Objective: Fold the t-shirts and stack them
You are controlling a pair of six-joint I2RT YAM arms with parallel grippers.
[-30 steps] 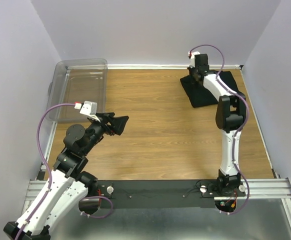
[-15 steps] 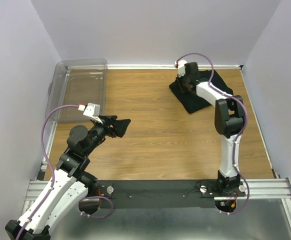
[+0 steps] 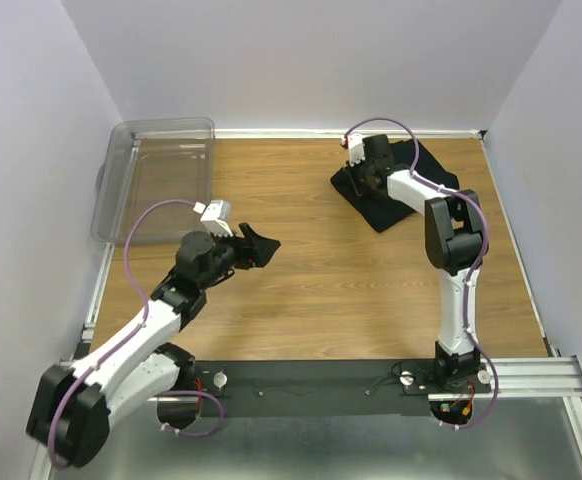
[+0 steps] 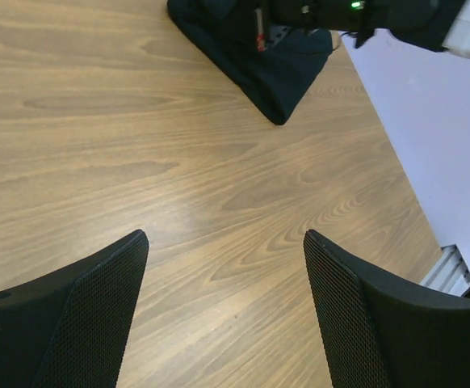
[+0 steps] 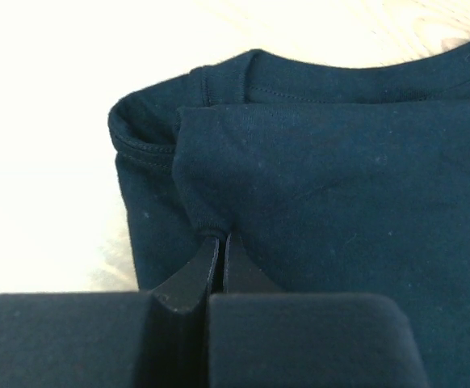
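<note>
I had the right gripper pinched fully shut on a small ridge of cloth at the edge of the black t-shirt. The shirt lay as a folded bundle at the far right of the table. The left gripper hung over bare wood left of centre, its jaws spread wide with nothing between them.

I judged the step to be shifting or re-laying that bundle. The pinch seemed to take only the upper layer, so a high or quick pull could peel the fold open. To do it well I would draw low and slowly along the wood. I would also bring the idle left gripper across to take a second edge, so the cloth travelled flat.

Only the right wrist view showed the grip itself: the tips met tightly on the cloth, beside a stitched hem that was probably the neckline. It gave me no sense of where the bundle sat. The overhead view gave me that, along with the clear bin at the far left, but the arm hid the pinch. From there I could not tell whether the bundle was one shirt or several stacked. The left wrist view added the bundle's near corner, lying flat against the wood.
</note>
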